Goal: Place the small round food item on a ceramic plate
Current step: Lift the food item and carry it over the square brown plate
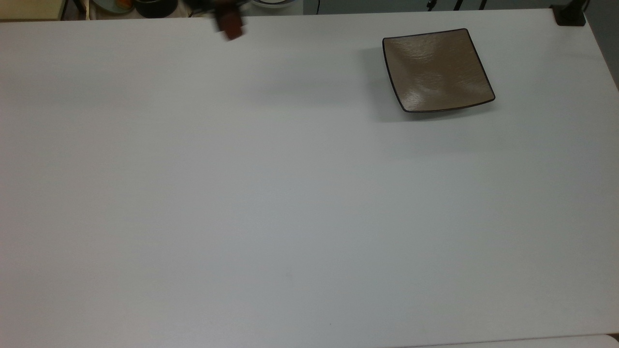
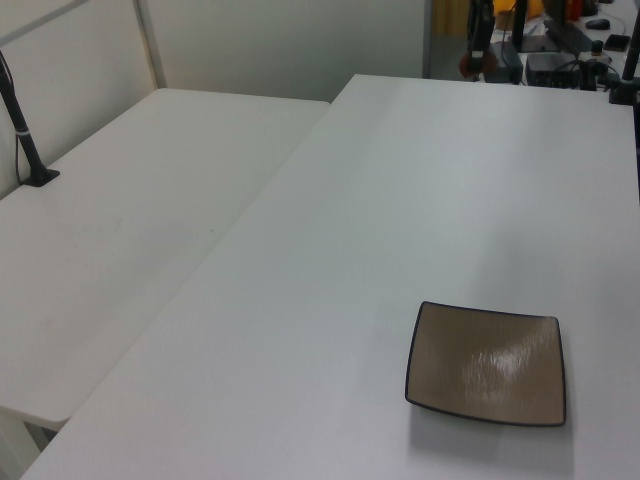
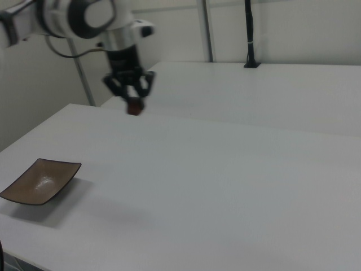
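Tool, one food item, one plate

In the top view, the gripper is cut off by the top edge and blurry. The small round food item under it is a smeared dark red blob. In the right view, the arm runs off the left edge.
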